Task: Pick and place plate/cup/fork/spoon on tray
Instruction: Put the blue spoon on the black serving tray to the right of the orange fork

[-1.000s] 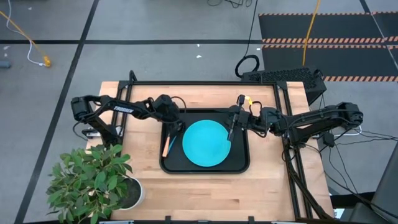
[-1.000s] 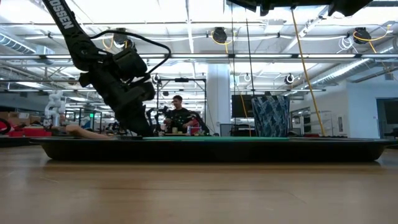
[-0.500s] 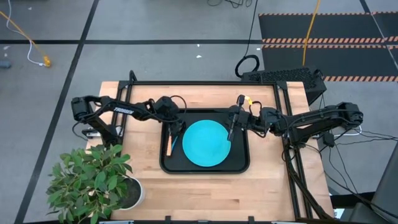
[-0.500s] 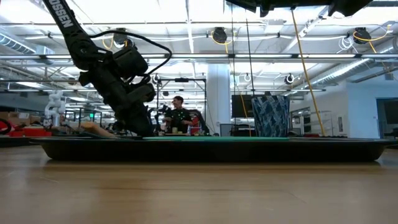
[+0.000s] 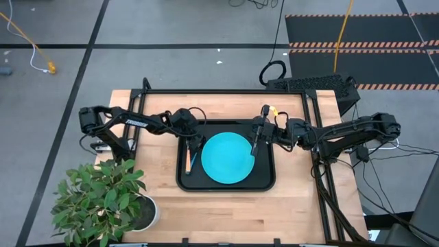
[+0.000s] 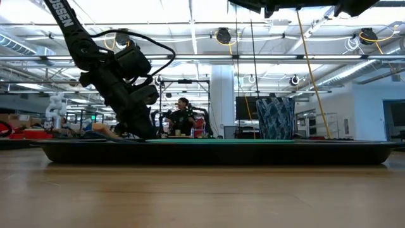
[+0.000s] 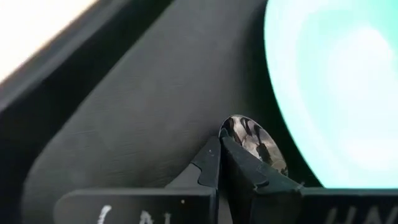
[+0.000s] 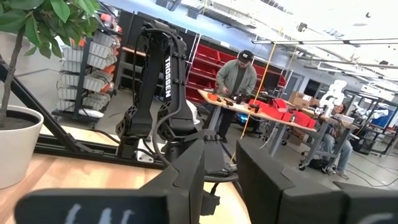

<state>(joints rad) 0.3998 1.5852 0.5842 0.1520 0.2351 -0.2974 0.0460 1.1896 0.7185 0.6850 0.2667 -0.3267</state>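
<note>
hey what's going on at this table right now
Two robot arms are loading a black tray. The turquoise plate already lies in it. The left gripper is down at the tray's left side, shut on the spoon, beside the orange-handled fork. The right gripper waits at the tray's far right edge. A blue patterned cup shows at the tray, right of centre.

My left arm reaches in from the table's left edge, elbow bent, wrist pitched steeply down. My left gripper (image 5: 193, 142) sits low over the table's left-centre, its fingers (image 7: 249, 165) pinched together with barely a slit between them. My right arm stretches in from the right side, nearly straight and level. My right gripper (image 5: 256, 134) hangs raised, fingers (image 8: 186, 180) parted with a clear gap between them.
</note>
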